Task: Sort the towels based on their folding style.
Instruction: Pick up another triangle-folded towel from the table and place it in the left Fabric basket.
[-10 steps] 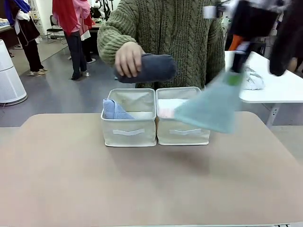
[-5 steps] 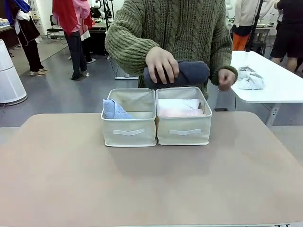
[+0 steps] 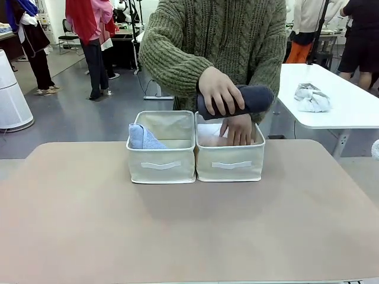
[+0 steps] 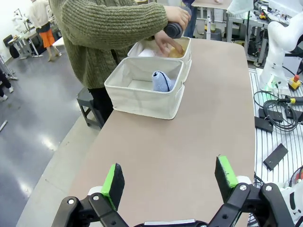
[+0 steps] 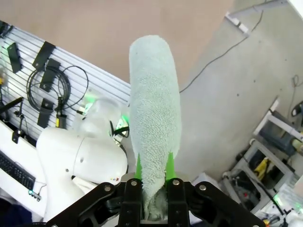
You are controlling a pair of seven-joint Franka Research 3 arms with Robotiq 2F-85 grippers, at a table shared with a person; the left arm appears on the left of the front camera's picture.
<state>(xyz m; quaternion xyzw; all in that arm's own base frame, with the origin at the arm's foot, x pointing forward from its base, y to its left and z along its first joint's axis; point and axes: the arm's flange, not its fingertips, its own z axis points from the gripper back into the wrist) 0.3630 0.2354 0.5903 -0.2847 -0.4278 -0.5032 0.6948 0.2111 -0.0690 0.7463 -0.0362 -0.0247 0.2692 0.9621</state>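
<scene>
Grey-green towel [image 5: 154,94] pinched in right claw [image 5: 154,165]; left claw [image 4: 170,174] gapes wide

Looking very much like a robotics lab here, showing a white robot arm base [image 4: 280,47] beside a slotted bench [image 4: 289,137] strewn with cables [image 4: 272,101], a white work table [image 3: 346,109] on a grey polished floor [image 3: 71,121], people [image 3: 89,35] standing about behind.

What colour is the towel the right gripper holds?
The towel is pale green, clearest in the right wrist view.
</scene>
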